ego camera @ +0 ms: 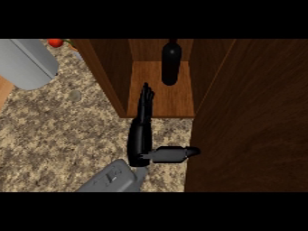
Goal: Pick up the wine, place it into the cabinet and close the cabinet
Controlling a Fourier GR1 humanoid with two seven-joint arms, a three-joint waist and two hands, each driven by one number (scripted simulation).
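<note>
Nearest my camera, the left forearm (113, 178) is coming up from the lower edge over the speckled surface (56, 131), and its black left hand (139, 135) is lying stretched toward the open cabinet (115, 76). The fingers (146, 97) are running straight and pressed together, their tips reaching well past the front lip of the cabinet floor, while the thumb (175, 154) is jutting out sideways toward the edge of the cabinet door (263, 126); the hand is pinching nothing. The wine (171, 63) is standing upright deep inside the cabinet, well apart from the fingertips, so I am judging the placing as done and the closing as the step in hand. I am reading the dark wooden panel filling the right of the view as the door, swung wide open. To close it well, I am planning to draw the fingers back out of the opening first, so nothing is sitting in the door's path, then to bring the hand round behind the door's free edge and push with flat fingers along its arc until it meets the frame. I am minding the bottle, too: a hard swing could be jarring it. The right hand is showing nowhere in the view. A grey appliance (23, 63) and something red (55, 43) are sitting at the far left.
</note>
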